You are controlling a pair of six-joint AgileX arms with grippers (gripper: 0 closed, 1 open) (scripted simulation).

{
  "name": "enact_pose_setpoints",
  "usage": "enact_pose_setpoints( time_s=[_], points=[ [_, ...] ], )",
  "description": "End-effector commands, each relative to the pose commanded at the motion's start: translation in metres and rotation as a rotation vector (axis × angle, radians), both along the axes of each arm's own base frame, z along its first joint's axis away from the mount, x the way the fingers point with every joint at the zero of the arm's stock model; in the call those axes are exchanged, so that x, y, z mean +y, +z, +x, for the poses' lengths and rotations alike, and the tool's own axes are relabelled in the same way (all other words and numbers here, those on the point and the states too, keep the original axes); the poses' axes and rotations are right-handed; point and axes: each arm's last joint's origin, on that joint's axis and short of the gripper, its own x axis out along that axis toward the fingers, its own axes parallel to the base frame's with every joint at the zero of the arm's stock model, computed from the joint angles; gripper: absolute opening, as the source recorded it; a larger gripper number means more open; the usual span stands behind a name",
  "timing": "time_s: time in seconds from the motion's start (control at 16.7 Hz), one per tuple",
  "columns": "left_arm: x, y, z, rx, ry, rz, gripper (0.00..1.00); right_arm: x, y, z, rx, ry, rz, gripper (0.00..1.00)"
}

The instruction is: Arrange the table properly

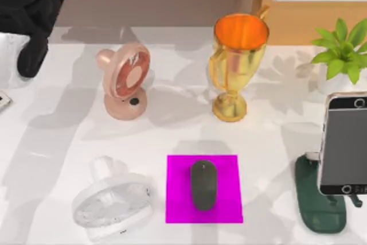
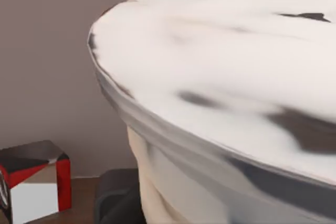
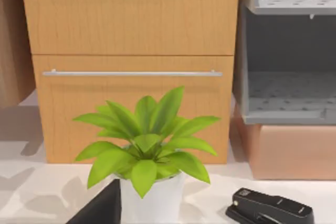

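Mouse (image 1: 203, 185) sits on pink pad (image 1: 203, 189), counter (image 1: 172, 136) near middle, ready for use. Jaws: cannot tell.

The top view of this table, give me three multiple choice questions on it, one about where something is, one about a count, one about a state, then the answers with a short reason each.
1. Where does the mouse lie?
A. on the magenta pad
B. beside the gold trophy cup
C. under the potted plant

2. How many small fans are on the table?
A. one
B. two
C. four

3. How does the white fan sit?
A. upright on its base
B. tipped over, lying on the tabletop
C. hanging off the table edge

Answers:
1. A, the dark mouse rests inside the pad's square at the near middle.
2. B, a pink fan at the back left and a white one at the near left.
3. A, its round grille is raised above the tabletop with the base underneath, and the pink one stands upright too.
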Motion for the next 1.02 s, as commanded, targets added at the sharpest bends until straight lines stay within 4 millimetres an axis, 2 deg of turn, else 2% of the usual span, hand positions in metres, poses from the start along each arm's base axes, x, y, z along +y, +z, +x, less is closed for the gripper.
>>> enact_pose_setpoints(
  time_s=[0.3, 0.54, 0.72, 1.02],
  points=[
    [0.006, 0.017, 0.034, 0.105, 0.069, 0.023, 0.0, 0.0, 0.0, 0.0, 0.0, 0.0, 0.0, 1.0],
    [0.012, 0.025, 0.054, 0.173, 0.12, 0.038, 0.0, 0.0, 0.0, 0.0, 0.0, 0.0, 0.0, 1.0],
    [0.013, 0.022, 0.062, 0.213, 0.137, 0.045, 0.0, 0.0, 0.0, 0.0, 0.0, 0.0, 0.0, 1.0],
    [0.013, 0.022, 0.063, 0.219, 0.139, 0.046, 0.0, 0.0, 0.0, 0.0, 0.0, 0.0, 0.0, 1.0]
  ],
)
